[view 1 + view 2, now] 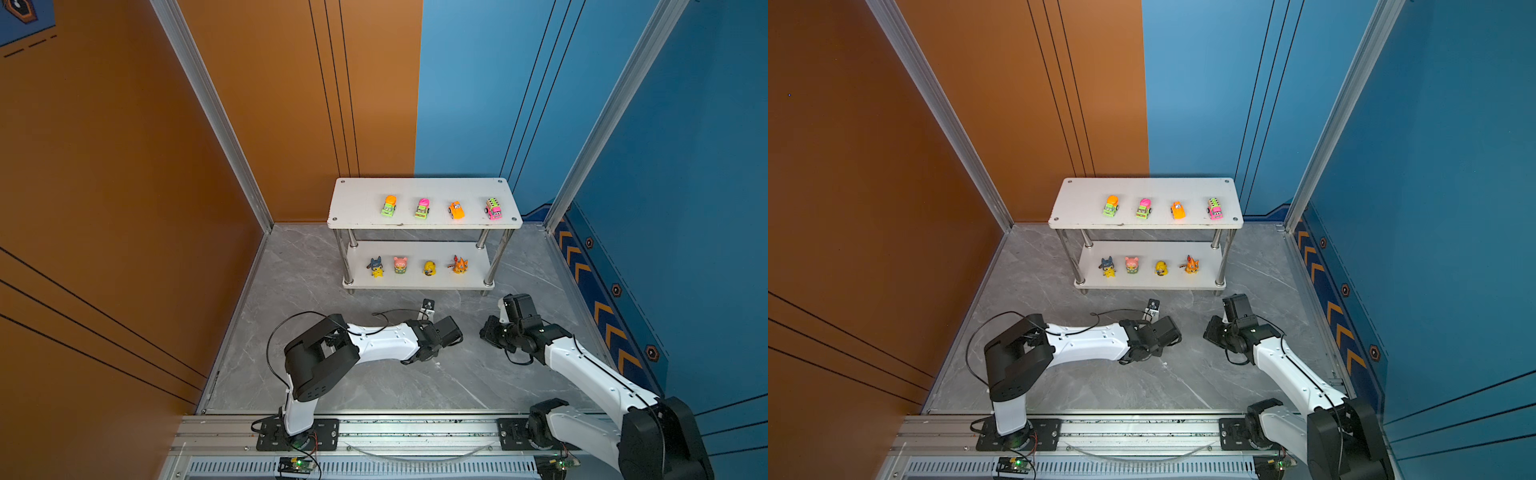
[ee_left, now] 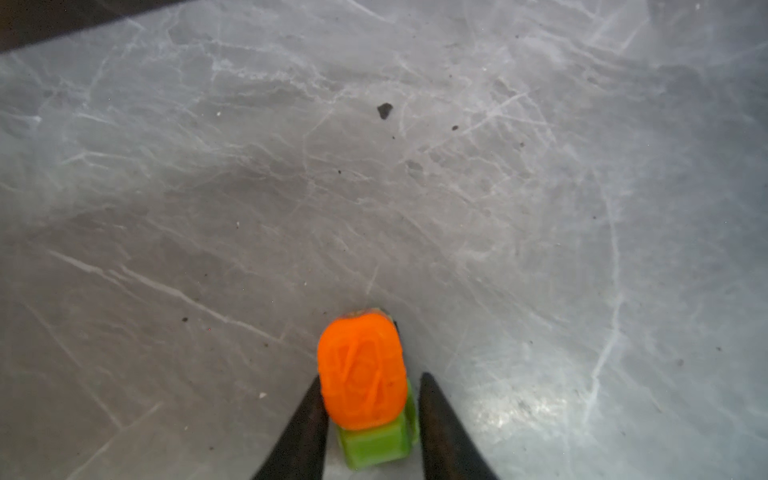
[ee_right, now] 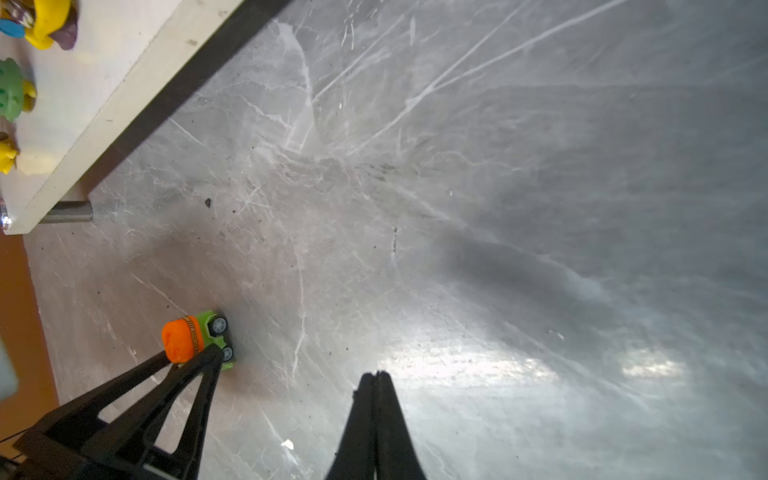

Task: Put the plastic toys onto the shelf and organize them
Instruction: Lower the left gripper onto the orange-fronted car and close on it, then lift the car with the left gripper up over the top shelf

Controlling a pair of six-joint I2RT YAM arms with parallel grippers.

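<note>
Presently, plastic toys counted: nine in all. Eight are on the shelf (image 1: 357,199) and one is off it.

Shelf: two white boards on chrome legs, standing at the far end of the grey marbled surface (image 1: 374,386).

Top board: four cars in one row, spaced apart. From the left in both top views:
- a green car with an orange top (image 1: 389,206)
- a green car with a pink top (image 1: 422,208)
- an all-orange car (image 1: 456,210)
- a pink car (image 1: 493,209)

Lower board: four figurines, also in one row:
- a dark-eared yellow figurine (image 1: 376,267)
- a pink-headed figurine (image 1: 400,264)
- a yellow figurine (image 1: 429,268)
- an orange figurine (image 1: 459,264)

Ninth toy: a second green car with an orange top (image 3: 183,338). It sits wheels-down on the surface in front of the shelf. The left arm's wrist hides it in both top views.

Grippers: two.
- The left gripper (image 2: 370,376) is down at this car, with one finger on each side and the jaws narrowly apart. One finger meets the orange top. I cannot tell whether the car is actually pinched.
- The right gripper (image 3: 376,376) is near the left one, over bare surface. Its fingers are pressed together with nothing between them.
</note>
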